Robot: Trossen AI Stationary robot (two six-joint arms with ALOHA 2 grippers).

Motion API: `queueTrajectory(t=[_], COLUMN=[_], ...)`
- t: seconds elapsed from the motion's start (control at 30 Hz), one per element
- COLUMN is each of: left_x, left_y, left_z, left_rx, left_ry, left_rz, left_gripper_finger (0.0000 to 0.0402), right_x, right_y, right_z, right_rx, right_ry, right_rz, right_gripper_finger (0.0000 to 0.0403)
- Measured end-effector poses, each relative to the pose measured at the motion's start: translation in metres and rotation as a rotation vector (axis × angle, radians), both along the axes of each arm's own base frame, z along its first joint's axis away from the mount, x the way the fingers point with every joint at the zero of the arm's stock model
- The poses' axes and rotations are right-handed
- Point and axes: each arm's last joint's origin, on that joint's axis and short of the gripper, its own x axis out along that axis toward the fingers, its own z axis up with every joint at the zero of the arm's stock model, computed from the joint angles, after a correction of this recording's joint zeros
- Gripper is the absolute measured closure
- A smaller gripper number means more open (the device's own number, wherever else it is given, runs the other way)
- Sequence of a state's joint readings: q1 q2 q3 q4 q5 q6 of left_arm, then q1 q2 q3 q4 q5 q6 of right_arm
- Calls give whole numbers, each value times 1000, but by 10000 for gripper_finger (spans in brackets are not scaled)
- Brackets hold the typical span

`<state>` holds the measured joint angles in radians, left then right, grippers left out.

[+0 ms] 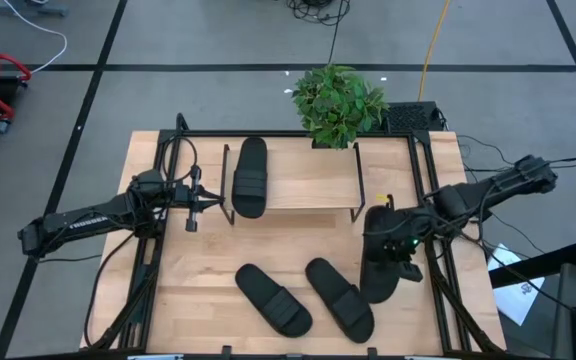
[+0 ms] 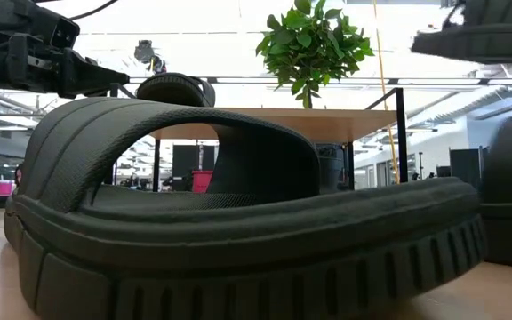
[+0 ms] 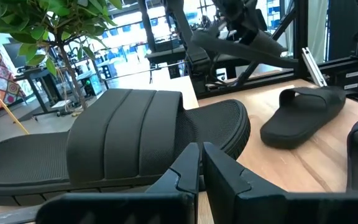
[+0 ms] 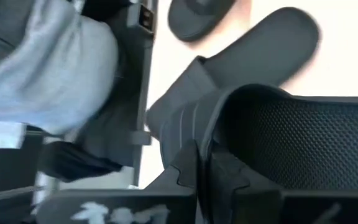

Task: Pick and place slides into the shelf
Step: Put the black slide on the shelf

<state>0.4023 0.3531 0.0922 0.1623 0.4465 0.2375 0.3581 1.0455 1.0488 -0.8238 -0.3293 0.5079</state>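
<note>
The shelf (image 1: 308, 182) stands at the table's far middle, and one black slide (image 1: 250, 177) lies on its plank top at the left end, also in the left wrist view (image 3: 123, 143). Two slides (image 1: 273, 298) (image 1: 340, 297) lie on the table near the front edge. My right gripper (image 1: 392, 250) is shut on the fourth slide (image 1: 378, 262) to the right of the shelf. My left gripper (image 1: 212, 203) is shut and empty, level, just off the shelf's left end, its fingertips (image 3: 201, 155) short of the slide on the shelf. My right gripper pinches the slide's strap between its two fingers, with the textured footbed (image 4: 303, 146) beside them. The slide is lifted clear of the table; it shows in the air at the top right of the low view (image 2: 483, 40).
A potted plant (image 1: 338, 100) stands behind the shelf. Black frame rails (image 1: 430, 200) run along the table's left and right sides. A slide (image 2: 238, 222) lies right in front of the low camera. Bare wood lies between the shelf and the two front slides.
</note>
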Motion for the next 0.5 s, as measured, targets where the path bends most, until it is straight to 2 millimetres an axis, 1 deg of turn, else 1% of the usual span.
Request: queueTrajectory(t=[0.13, 0.27, 0.33, 0.5], left_x=[0, 0, 0, 0], left_y=[0, 0, 0, 0], left_z=[0, 0, 0, 0], left_rx=[1, 2, 2, 2], left_ry=[-2, -3, -3, -2], left_rz=[1, 1, 0, 0], left_gripper_finger=[376, 376, 376, 376], right_x=[6, 23, 34, 61], right_y=[-6, -14, -19, -38], right_z=[19, 25, 26, 17], right_rx=[-59, -54, -26, 53], right_ry=[-6, -33, -35, -17], right_rz=[15, 66, 89, 144], right_gripper_finger=[402, 402, 402, 402])
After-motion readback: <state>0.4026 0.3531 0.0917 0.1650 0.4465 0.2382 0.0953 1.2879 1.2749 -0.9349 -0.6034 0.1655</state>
